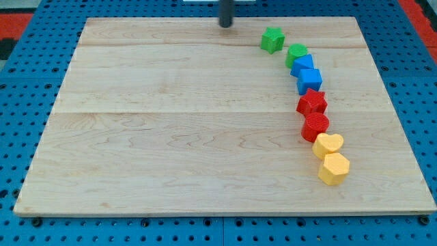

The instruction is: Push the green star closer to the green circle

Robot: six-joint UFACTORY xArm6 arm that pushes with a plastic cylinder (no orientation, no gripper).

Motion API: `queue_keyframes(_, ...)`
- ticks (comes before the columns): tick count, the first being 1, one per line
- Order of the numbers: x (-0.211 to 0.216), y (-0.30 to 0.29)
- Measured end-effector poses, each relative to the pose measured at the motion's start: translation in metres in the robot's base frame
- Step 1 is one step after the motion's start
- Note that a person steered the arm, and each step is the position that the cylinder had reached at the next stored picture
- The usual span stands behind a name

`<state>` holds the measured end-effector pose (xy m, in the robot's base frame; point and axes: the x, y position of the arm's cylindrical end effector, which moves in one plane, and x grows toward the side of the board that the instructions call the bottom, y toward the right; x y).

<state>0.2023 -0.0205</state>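
The green star (272, 39) lies near the top of the wooden board (171, 137), right of centre. The green circle (296, 52) lies just below and to the right of it, a small gap between them. My tip (225, 24) is at the board's top edge, to the left of the green star and well apart from it.
Below the green circle a curved line of blocks runs down the view's right: two blue blocks (302, 65) (310, 80), a red star (312, 102), a red circle (315, 126), a yellow heart (328, 145) and a yellow hexagon (334, 168).
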Motion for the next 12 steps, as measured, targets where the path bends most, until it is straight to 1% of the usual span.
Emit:
queue_keyframes(1, 0.014, -0.007)
queue_keyframes(2, 0.034, 0.025)
queue_keyframes(4, 0.048, 0.107)
queue_keyframes(5, 0.05, 0.124)
queue_keyframes(8, 0.046, 0.129)
queue_keyframes(10, 0.018, 0.129)
queue_keyframes(11, 0.011, 0.134)
queue_keyframes(12, 0.012, 0.1)
